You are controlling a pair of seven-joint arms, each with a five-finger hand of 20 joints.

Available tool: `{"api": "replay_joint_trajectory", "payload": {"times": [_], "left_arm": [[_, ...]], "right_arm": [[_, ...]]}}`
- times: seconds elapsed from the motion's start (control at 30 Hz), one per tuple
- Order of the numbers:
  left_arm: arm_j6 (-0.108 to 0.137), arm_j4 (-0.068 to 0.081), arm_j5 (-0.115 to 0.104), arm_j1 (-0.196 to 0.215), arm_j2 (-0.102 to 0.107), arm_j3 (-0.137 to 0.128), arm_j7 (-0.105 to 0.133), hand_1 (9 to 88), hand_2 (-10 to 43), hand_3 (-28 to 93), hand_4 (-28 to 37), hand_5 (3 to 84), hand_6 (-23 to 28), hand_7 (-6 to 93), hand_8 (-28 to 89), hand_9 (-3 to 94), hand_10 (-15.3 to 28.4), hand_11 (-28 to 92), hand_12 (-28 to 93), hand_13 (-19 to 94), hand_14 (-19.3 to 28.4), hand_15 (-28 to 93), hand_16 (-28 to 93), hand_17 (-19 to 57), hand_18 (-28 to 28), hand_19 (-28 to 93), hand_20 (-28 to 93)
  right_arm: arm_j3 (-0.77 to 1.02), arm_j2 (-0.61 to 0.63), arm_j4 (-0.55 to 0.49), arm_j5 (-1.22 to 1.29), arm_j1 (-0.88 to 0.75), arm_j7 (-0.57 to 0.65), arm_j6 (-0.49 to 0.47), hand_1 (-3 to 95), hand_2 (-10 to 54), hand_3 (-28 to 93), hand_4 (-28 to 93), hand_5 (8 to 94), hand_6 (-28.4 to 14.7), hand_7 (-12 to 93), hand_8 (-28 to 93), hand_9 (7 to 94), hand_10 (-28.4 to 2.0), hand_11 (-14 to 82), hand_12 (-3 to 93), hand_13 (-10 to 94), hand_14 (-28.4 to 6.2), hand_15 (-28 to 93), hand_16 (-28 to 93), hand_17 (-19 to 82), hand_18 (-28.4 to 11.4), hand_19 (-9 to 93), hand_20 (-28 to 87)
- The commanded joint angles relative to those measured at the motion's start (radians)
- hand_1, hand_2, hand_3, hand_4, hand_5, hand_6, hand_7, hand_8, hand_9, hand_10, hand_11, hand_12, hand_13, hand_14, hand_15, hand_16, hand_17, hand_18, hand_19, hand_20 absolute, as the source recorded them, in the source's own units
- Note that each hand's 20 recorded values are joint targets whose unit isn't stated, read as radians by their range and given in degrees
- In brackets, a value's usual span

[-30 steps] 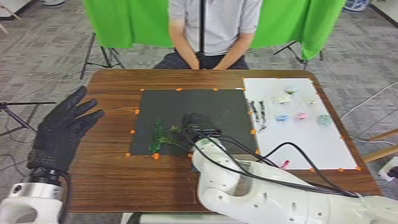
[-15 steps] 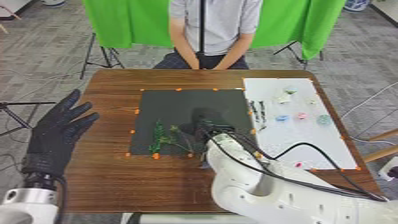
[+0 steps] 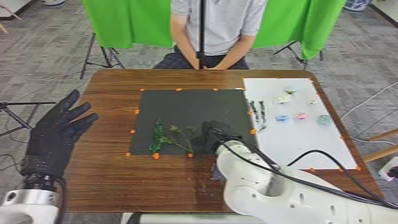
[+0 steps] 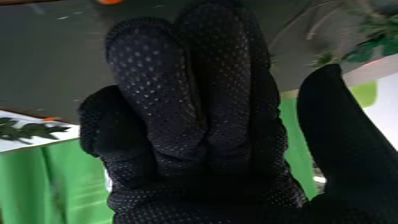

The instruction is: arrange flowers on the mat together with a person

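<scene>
Flowers (image 3: 301,116) lie on the white sheet (image 3: 311,145); left hand (image 3: 50,134) has fingers open, right hand (image 3: 216,134) has fingers (image 4: 155,75) nearly closed.

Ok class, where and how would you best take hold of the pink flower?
Probably by its near and far sides, coming from above: the pink flower is a small, compact bloom with the blue flower on its left and the green one on its right, so a sideways pinch might nudge either.

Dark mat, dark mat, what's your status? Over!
Left hand open, off the mat. Right hand nearly closed, empty, at the mat's right side. Green sprigs on the mat, nothing on top.
</scene>
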Motion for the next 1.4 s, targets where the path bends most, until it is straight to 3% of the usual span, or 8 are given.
{"api": "replay_joint_trajectory", "payload": {"times": [0.03, 0.5, 0.8, 0.93, 1.07, 1.13, 1.23, 1.4], "left_arm": [[-0.013, 0.005, 0.019, -0.004, -0.028, -0.001, -0.043, 22.6, 7.3, 76, -21.7, 30.5, 5.4, 10.5, -9, 28.3, 15.0, 19, 12, 19, 21.4, 43, -5, -9.5, 18.1, 36, 14], [-0.02, 0.009, 0.028, -0.019, -0.032, 0.0, -0.071, 22.7, 7.5, 76, -21.7, 30.6, 5.4, 10.3, -9, 28.4, 15.1, 19, 12, 19, 21.3, 43, -5, -9.5, 18.1, 36, 14], [0.008, -0.003, -0.015, 0.054, 0.0, -0.02, -0.008, 22.7, 7.5, 76, -21.7, 30.6, 5.5, 10.3, -9, 28.3, 15.0, 19, 12, 19, 21.3, 43, -5, -9.6, 18.1, 37, 14], [0.013, -0.006, -0.02, 0.073, 0.002, -0.03, 0.01, 22.8, 7.5, 76, -21.7, 30.6, 5.4, 10.4, -9, 28.3, 15.1, 19, 12, 19, 21.3, 43, -5, -9.6, 18.1, 37, 14], [0.013, -0.005, -0.025, 0.077, 0.006, -0.04, 0.032, 22.5, 7.3, 76, -21.9, 30.6, 5.4, 10.4, -9, 28.3, 15.1, 19, 12, 19, 21.2, 43, -5, -9.6, 18.1, 37, 14], [0.021, -0.005, -0.042, 0.106, 0.023, -0.048, 0.077, 22.0, 7.1, 76, -22.3, 30.6, 5.4, 10.4, -9, 28.2, 15.1, 19, 12, 19, 21.2, 43, -5, -9.6, 18.1, 37, 14], [0.025, -0.006, -0.046, 0.125, 0.003, -0.073, 0.1, 20.8, 7.1, 75, -23.7, 30.6, 5.2, 10.4, -9, 28.2, 15.0, 19, 12, 19, 21.2, 43, -5, -9.7, 18.2, 37, 14], [0.019, -0.002, -0.028, 0.132, -0.037, -0.104, 0.092, 18.4, 6.9, 74, -26.4, 31.2, 4.4, 10.3, -9, 29.1, 14.6, 18, 12, 20, 21.3, 44, -4, -9.7, 18.5, 37, 14]], "right_arm": [[0.006, -0.035, -0.009, 0.005, -0.024, -0.036, -0.019, 28.4, 11.2, 63, -19, 90.2, -1.8, 14, -14, 93.7, -13.0, 33.7, 14.5, 90, -10.8, 50, 21, 58, -21.3, 93, 17], [0.019, -0.06, -0.015, 0.01, -0.034, -0.069, -0.005, 28.6, 11.4, 63, -19, 88.8, -1.9, 13, -14, 93.7, -13.1, 32.2, 14.9, 89, -10.8, 50, 20, 57, -21.1, 93, 17], [0.003, 0.033, -0.061, -0.091, 0.002, 0.012, 0.081, 28.0, 11.0, 63, -19, 89.3, -1.8, 14, -13, 93.7, -13.1, 33.4, 15.2, 90, -10.5, 50, 20, 58, -20.9, 93, 16], [0.142, 0.091, -0.1, -0.064, -0.071, -0.003, 0.139, 27.6, 11.0, 63, -19, 89.0, -2.0, 14, -13, 93.7, -13.1, 32.8, 14.6, 90, -10.7, 50, 20, 58, -21.0, 93, 16], [0.393, 0.137, -0.161, 0.122, -0.231, -0.074, 0.296, 26.8, 11.7, 63, -18, 79.6, -4.0, 13, -12, 89.5, -15.8, 22.4, 17.2, 82, -13.8, 50, 17, 52, -21.7, 93, 3], [0.498, 0.157, -0.183, 0.174, -0.31, -0.119, 0.359, 25.6, 12.3, 62, -18, 73.6, -5.0, 12, -11, 82.8, -18.1, 20.1, 16.3, 76, -16.7, 50, 14, 46, -22.9, 93, -8], [0.626, 0.181, -0.204, 0.309, -0.41, -0.224, 0.484, 23.9, 12.4, 63, -18, 66.8, -5.8, 12, -11, 73.7, -20.7, 17.3, 15.0, 68, -19.7, 50, 12, 41, -24.4, 91, -14], [0.809, 0.184, -0.219, 0.625, -0.558, -0.432, 0.652, 22.0, 12.3, 66, -20, 60.0, -4.9, 12, -12, 64.8, -21.8, 16.6, 14.3, 59, -21.8, 51, 10, 31, -27.7, 82, -11]]}}
